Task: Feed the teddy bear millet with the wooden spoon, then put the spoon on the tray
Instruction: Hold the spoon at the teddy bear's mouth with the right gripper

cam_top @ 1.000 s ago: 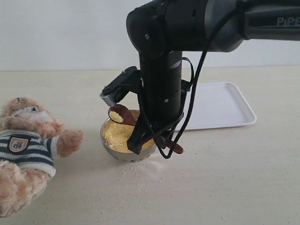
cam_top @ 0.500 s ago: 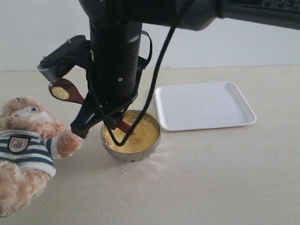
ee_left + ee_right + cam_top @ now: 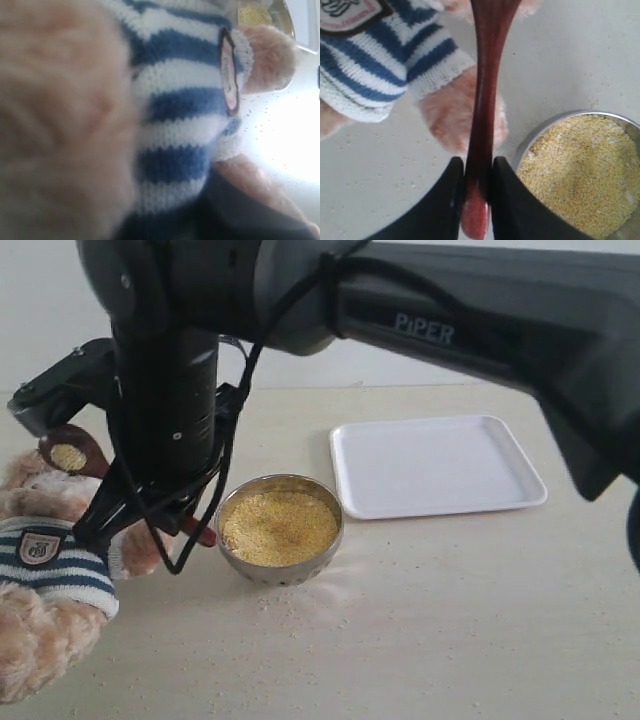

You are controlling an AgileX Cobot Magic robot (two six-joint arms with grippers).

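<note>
The teddy bear (image 3: 45,575) lies at the left in its striped shirt (image 3: 185,105). My right gripper (image 3: 95,532) reaches across from the right and is shut on the handle of the wooden spoon (image 3: 487,75). The handle end sticks out between the fingers (image 3: 455,190). The spoon's bowl (image 3: 68,455) carries a little millet and sits right at the bear's head. The steel bowl of millet (image 3: 280,528) stands just right of the bear's paw (image 3: 455,115). The white tray (image 3: 440,465) lies empty behind it on the right. My left gripper is only a dark blur pressed close against the bear.
Loose grains (image 3: 320,605) are scattered on the pale tabletop in front of the steel bowl. The big black right arm (image 3: 170,390) stands over the space between bear and bowl and hides the middle of the spoon handle.
The right arm has swung left from above the steel bowl, carrying the millet-loaded spoon up to the bear's head. The bear, bowl and tray have stayed put.
</note>
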